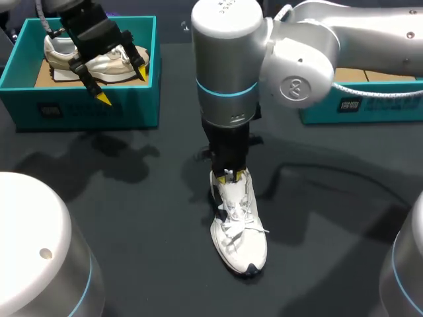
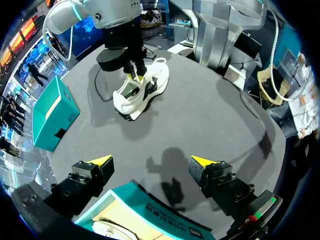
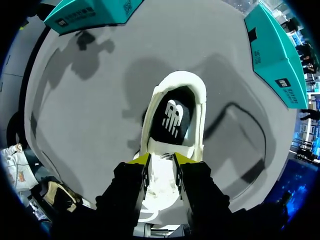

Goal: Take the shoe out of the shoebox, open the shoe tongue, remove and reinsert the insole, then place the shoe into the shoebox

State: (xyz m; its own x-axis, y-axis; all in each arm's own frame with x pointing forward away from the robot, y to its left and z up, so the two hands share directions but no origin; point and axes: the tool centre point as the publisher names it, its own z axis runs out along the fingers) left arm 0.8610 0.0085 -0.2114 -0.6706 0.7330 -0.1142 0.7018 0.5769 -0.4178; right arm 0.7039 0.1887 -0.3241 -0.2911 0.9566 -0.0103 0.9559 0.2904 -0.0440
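The right gripper [image 3: 161, 159] stands narrow, its two yellow-tipped fingers pinching the white padded shoe tongue [image 3: 162, 172] from both sides. The tongue belongs to a white lace-up mesh sneaker [image 1: 239, 228] that rests on its sole near the middle of the dark grey table [image 1: 132, 218], with its toe towards the near edge and its heel towards the far edge. Its laces lie loose. Inside its opening shows a black insole with a white logo [image 3: 171, 120]. The left gripper [image 1: 122, 82] hangs spread wide, holding nothing, above the near side of an open teal cardboard shoebox [image 1: 86, 112] at the table's far left corner. A beige-and-white sneaker [image 1: 109, 63] lies in that box. A second teal box [image 1: 390, 109] sits at the far right edge.
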